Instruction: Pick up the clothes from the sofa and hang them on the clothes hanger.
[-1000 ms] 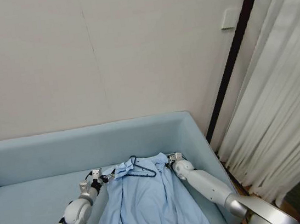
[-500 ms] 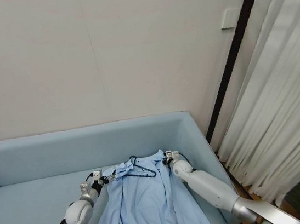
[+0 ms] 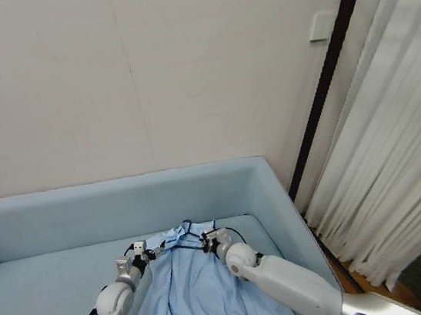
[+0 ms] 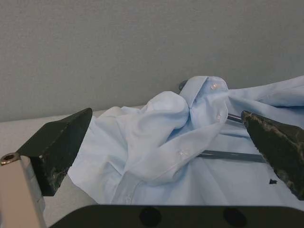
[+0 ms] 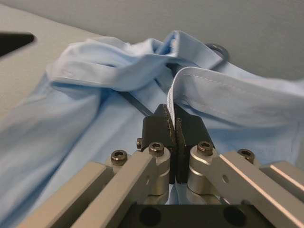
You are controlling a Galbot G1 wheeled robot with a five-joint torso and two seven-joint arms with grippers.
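Light blue shirt lies spread on the sofa seat near its right end, collar toward the backrest. Left end effector at the shirt's left shoulder, jaws spread, gripping nothing. Right end effector clenched on a hemmed shirt edge by the collar. Dark hanger sits under the collar. Black clothes rack stands beyond the sofa's right end.

The jaws of your left gripper stand wide apart, with the bunched blue shirt and dark hanger between them.
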